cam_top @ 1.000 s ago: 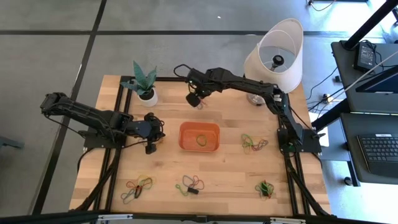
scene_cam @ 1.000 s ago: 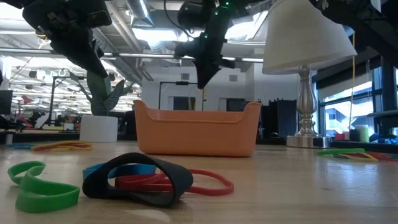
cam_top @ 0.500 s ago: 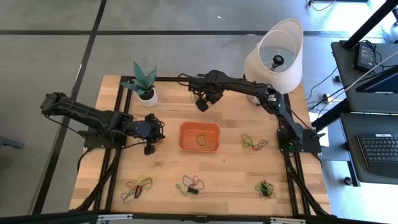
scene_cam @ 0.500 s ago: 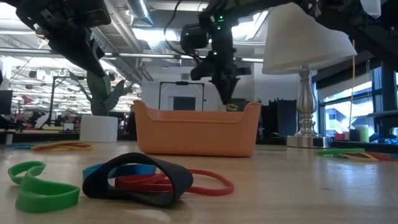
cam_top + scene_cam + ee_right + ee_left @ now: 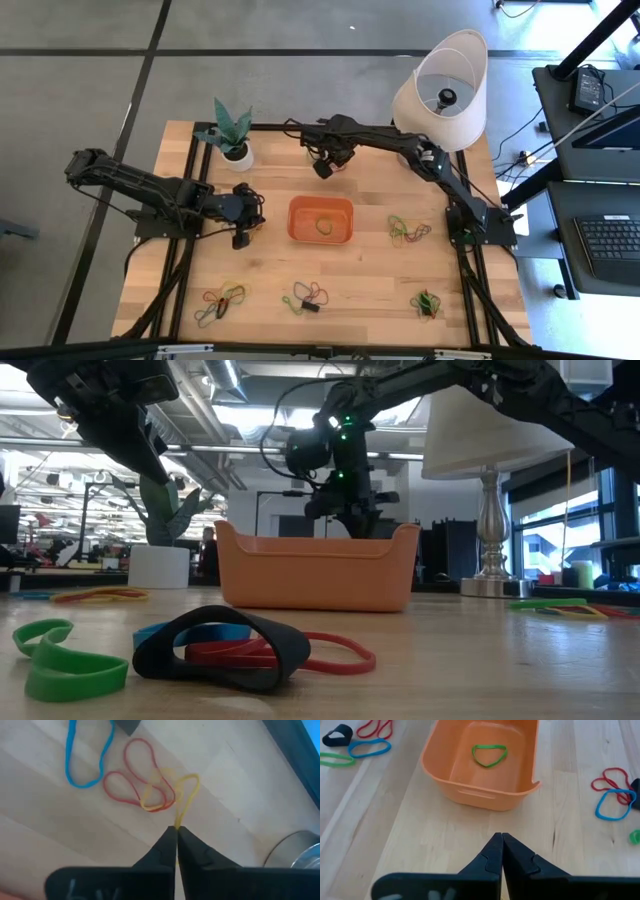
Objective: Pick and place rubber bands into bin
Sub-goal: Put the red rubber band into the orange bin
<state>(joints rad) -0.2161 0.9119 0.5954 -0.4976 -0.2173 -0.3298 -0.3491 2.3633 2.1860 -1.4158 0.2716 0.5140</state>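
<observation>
Yellow rubber band point(image 5: 186, 795) pinched in right hand point(image 5: 176, 831) beyond bin point(image 5: 321, 219).

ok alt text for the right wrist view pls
The right gripper has its two dark fingers shut on a yellow band, above a wooden table. Red bands tangle with the yellow one, a blue band lies beside them, and a metal lamp base shows at the edge.

A white lamp point(image 5: 446, 82) and potted plant point(image 5: 231, 131) stand on the wooden table point(image 5: 360, 270).
</observation>
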